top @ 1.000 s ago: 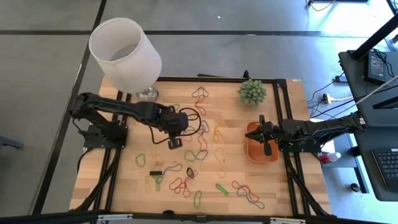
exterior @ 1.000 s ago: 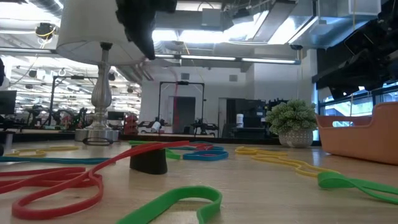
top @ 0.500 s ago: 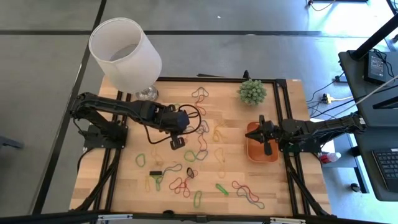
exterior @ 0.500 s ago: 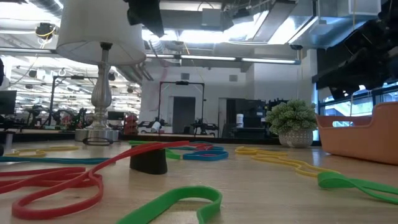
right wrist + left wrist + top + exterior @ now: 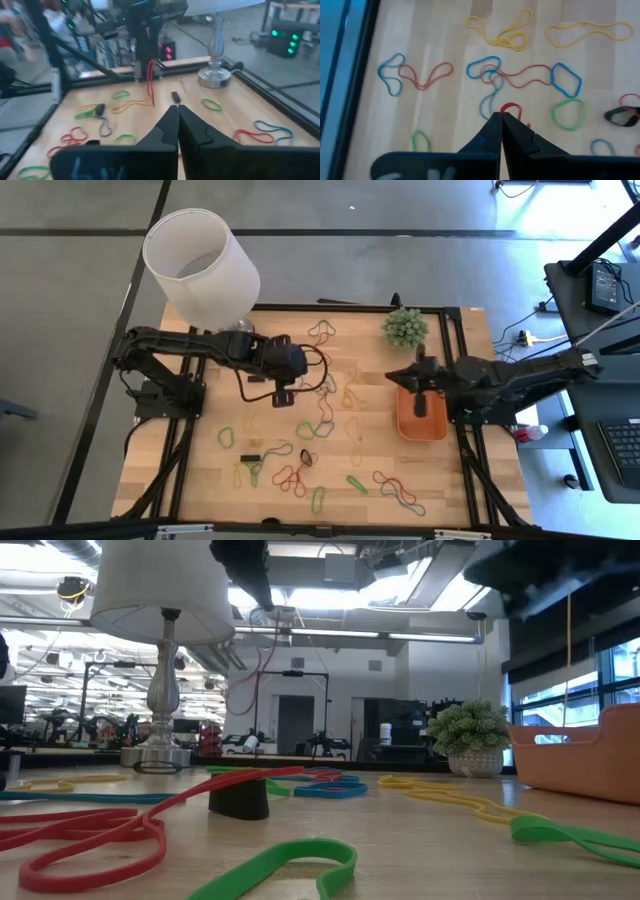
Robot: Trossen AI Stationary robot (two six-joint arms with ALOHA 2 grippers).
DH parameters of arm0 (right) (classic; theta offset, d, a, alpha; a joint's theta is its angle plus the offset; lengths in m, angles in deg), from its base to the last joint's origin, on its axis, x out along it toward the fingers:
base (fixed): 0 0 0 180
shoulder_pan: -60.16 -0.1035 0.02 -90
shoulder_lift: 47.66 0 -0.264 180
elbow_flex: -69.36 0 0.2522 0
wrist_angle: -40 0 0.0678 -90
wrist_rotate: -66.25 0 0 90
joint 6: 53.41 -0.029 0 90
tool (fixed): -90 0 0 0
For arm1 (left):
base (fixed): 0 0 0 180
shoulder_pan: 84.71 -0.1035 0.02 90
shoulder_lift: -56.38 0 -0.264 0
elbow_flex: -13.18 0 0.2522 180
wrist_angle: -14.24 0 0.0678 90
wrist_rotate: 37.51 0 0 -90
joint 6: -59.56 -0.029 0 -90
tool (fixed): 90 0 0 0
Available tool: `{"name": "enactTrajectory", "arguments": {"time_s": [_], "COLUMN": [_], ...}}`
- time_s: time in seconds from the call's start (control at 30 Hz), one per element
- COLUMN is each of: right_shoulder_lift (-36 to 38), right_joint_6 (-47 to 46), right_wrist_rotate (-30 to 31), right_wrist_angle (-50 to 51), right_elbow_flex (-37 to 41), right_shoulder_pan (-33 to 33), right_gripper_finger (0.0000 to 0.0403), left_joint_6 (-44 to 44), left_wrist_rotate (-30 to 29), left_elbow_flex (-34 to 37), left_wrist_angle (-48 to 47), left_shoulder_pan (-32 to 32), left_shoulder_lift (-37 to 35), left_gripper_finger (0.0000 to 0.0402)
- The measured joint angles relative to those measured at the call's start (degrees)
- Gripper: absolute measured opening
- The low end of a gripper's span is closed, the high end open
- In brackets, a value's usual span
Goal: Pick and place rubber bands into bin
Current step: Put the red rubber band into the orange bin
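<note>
Dangling from the left gripper, a red rubber band hangs in a long thin loop above the middle of the table; the fingers are pinched together on its upper end, and the wrist view shows only a small red arc peeking past the tips. The rest of the rubber bands lie scattered over the wood, well apart from the orange bin, which sits near the table's right edge just in front of the small potted plant.

The step in hand looks like a handover to the right gripper. To do it well, the left arm should travel level and high enough that the hanging loop clears the bands below, since a dragging end could snag a neighbour and pull it along. The pinch is slight, so a smooth, unhurried sweep seems wiser than a quick one. Release should come only once the right fingers have closed on the band, or it may fall to the table.

The right gripper hovers over the bin's far end with its fingers pressed together on nothing, and it seems to be coming to take the band from the left gripper. A white lamp stands at the far left corner.
</note>
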Motion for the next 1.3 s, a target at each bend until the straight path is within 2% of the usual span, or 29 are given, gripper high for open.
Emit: {"name": "enactTrajectory", "arguments": {"time_s": [0.17, 0.27, 0.47, 0.63, 0.97, 1.1, 1.3], "right_shoulder_lift": [-17.5, -26.04, -37.11, -38.78, -38.1, -37.99, -37.97], "right_joint_6": [2.86, 2.66, -1.57, -1.39, -7.78, -7.7, -7.76], "right_wrist_rotate": [0.03, 0.02, 0.12, -0.06, -0.08, 0.0, -1.01], "right_wrist_angle": [1.11, 4.46, 16.0, 19.6, 20.46, 21.32, 21.3], "right_elbow_flex": [-12.94, -20.7, -33.63, -38.0, -38.31, -38.31, -38.33], "right_shoulder_pan": [0.17, 0.92, 2.81, 2.79, 4.35, 4.4, 4.47], "right_gripper_finger": [0.0004, 0.002, 0.0067, 0.0108, 0.0173, 0.0174, 0.0147], "left_joint_6": [-5.62, -8.52, -12.28, -12.71, -12.71, -12.66, -11.66], "left_wrist_rotate": [2.47, 5.03, 6.75, 6.85, 5.57, 3.92, 2.12], "left_elbow_flex": [0.0, -0.2, -5.53, -11.01, -17.05, -18.6, -18.88], "left_wrist_angle": [3.82, 7.8, 9.47, 8.91, 7.84, 7.45, 7.69], "left_shoulder_pan": [-2.55, -3.56, -3.76, -3.22, -1.13, -1.0, -1.15], "left_shoulder_lift": [0.0, 0.0, 2.15, 5.44, 11.57, 12.81, 12.83], "left_gripper_finger": [0.0002, 0.0002, 0.0002, 0.0002, 0.0002, 0.0002, 0.0002]}}
